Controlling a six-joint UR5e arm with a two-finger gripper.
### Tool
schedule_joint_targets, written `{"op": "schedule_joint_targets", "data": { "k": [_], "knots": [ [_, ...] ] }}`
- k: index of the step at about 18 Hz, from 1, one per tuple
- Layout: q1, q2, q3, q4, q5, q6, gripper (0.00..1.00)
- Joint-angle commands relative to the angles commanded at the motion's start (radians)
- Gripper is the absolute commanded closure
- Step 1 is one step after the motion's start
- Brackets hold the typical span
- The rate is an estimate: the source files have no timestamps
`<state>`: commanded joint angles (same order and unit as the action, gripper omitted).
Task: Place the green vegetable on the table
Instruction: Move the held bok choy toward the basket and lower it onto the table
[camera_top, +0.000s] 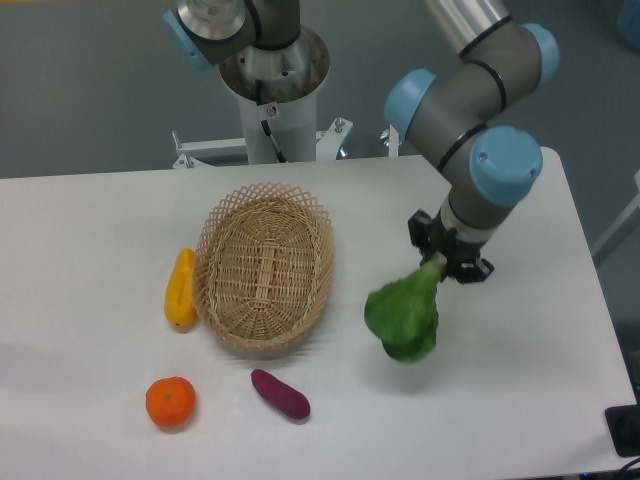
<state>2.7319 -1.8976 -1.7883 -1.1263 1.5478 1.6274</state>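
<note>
The white table carries a wicker basket; to its right the claw is clamped on the green vegetable by its pale stalk, leaves dangling above the surface. It looks light and floppy; the stalk seems the firmest hold.

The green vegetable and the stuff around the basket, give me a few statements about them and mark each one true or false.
1. The pincer holds the green vegetable by its pale stalk. True.
2. The wicker basket holds the orange fruit. False: the basket is empty and the orange fruit sits on the table.
3. The purple eggplant-like piece lies on the table in front of the basket. True.
4. The yellow vegetable lies to the right of the basket in the picture. False: it lies against the basket's left side.
5. The green vegetable hangs over the basket. False: it hangs to the basket's right.
</note>
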Motion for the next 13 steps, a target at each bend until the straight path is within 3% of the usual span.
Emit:
{"op": "schedule_joint_targets", "data": {
  "k": [3, 7, 10, 12, 13],
  "knots": [
    [0.003, 0.014, -0.059, 0.054, 0.058, 0.014, 0.98],
    [0.023, 0.017, -0.083, 0.059, 0.087, 0.084, 0.86],
    [0.046, 0.018, -0.095, 0.062, 0.089, 0.127, 0.70],
    [0.048, 0.020, -0.095, 0.062, 0.087, 0.129, 0.54],
    [0.048, 0.020, -0.095, 0.062, 0.087, 0.129, 0.36]
  ]
}}
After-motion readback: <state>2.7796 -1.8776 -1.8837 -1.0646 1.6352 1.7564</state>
